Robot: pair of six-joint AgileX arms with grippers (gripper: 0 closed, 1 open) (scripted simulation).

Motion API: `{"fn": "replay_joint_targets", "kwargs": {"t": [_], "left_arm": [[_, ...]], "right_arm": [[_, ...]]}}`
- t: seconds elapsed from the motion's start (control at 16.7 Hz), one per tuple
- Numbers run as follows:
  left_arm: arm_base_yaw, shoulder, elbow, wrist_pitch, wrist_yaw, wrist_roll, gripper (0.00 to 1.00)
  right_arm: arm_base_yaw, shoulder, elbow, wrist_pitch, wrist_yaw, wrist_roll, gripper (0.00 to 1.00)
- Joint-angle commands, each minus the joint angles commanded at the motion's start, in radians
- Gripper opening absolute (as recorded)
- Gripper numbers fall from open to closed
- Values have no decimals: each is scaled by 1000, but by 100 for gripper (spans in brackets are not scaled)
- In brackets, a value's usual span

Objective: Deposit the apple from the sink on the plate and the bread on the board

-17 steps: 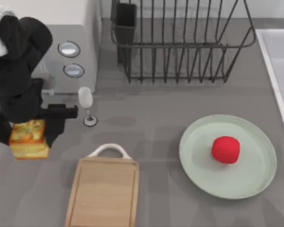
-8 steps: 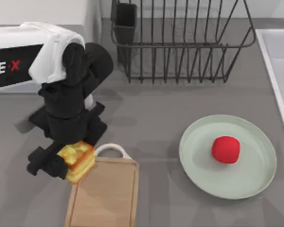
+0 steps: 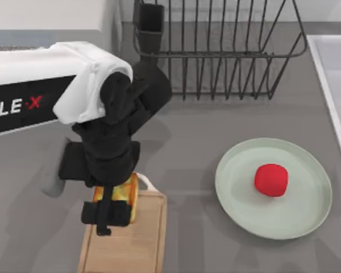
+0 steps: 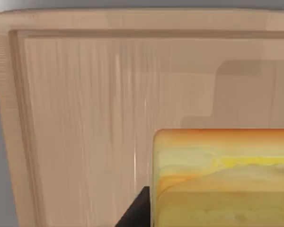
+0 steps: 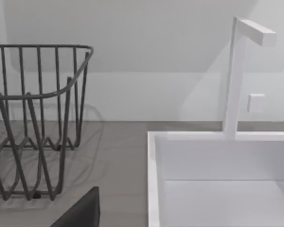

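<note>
The left gripper [image 3: 115, 200] is clamping the bread [image 3: 124, 192] between its black fingers and is hanging over the handle end of the board [image 3: 137, 244], at the table's left. In the left wrist view the bread [image 4: 222, 177] is showing a toasted orange edge and pale yellow face above the board's grooved wooden surface [image 4: 94, 109]; whether it is touching the wood I cannot tell. The board's white arched handle [image 3: 146, 182] is peeking out just beside the gripper. The left arm is reaching in from the top view's left edge. Well to the right, the apple [image 3: 271, 180] is sitting on the plate [image 3: 238, 199], near its middle. A dark wire dish rack [image 3: 216, 51] is standing behind. The sink [image 3: 335, 74] is lying along the right edge; the right wrist view is looking at the sink [image 5: 217, 179], its white faucet [image 5: 239, 71] and the rack [image 5: 38, 118].
</note>
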Motion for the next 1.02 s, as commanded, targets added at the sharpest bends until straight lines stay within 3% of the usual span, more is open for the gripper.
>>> {"fn": "replay_joint_targets", "kwargs": {"t": [0.24, 1.02], "left_arm": [[-21, -20, -8, 20, -4, -92, 0], [-16, 16, -68, 115, -3, -89, 0]], "right_arm": [[0, 0, 0, 0, 0, 0, 100], [0, 0, 0, 0, 0, 0, 100]]}}
